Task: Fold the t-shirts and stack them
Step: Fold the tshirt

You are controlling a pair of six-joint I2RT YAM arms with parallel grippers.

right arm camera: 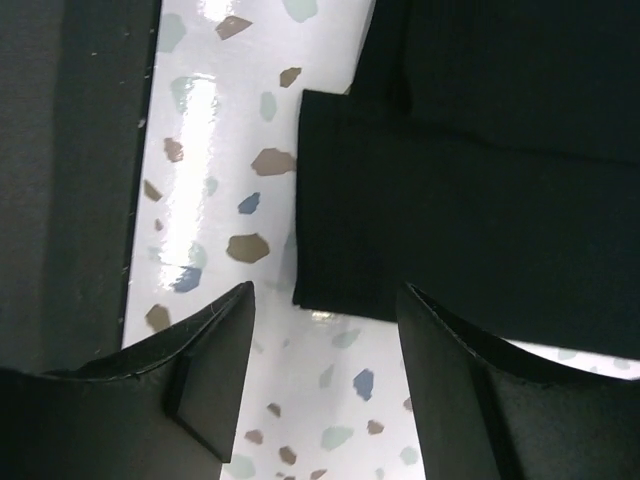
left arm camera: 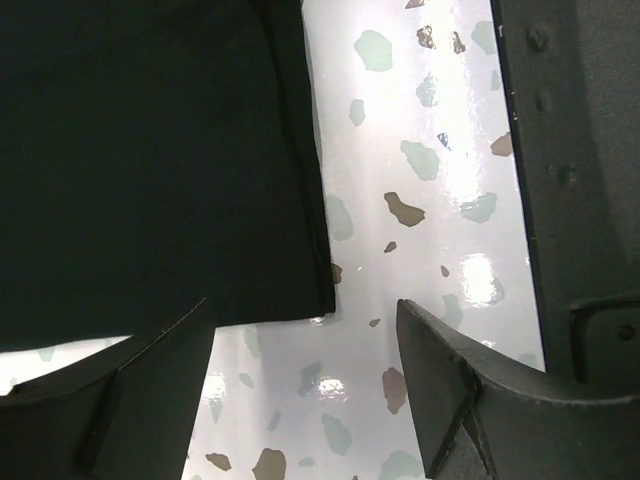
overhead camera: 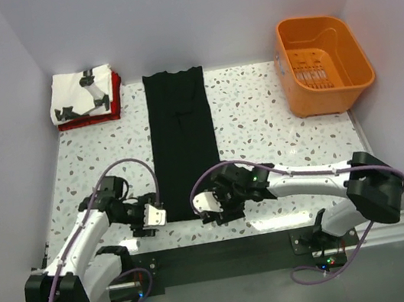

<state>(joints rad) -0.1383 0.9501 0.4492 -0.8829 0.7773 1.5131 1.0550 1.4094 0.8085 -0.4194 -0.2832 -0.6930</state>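
Left fingers [left arm camera: 140,400] and right fingers [right arm camera: 200,390], both spread and holding nothing, sit at the near hem of the black t-shirt [overhead camera: 182,139], one per corner. Its long strip runs near to far up the tabletop [overhead camera: 260,126]. Only the wrist views show each corner lying flat, just ahead of the gap.

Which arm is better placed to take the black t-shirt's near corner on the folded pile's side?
Left. The left gripper hangs open right beside that corner of the black t-shirt; the right gripper is at the opposite corner.
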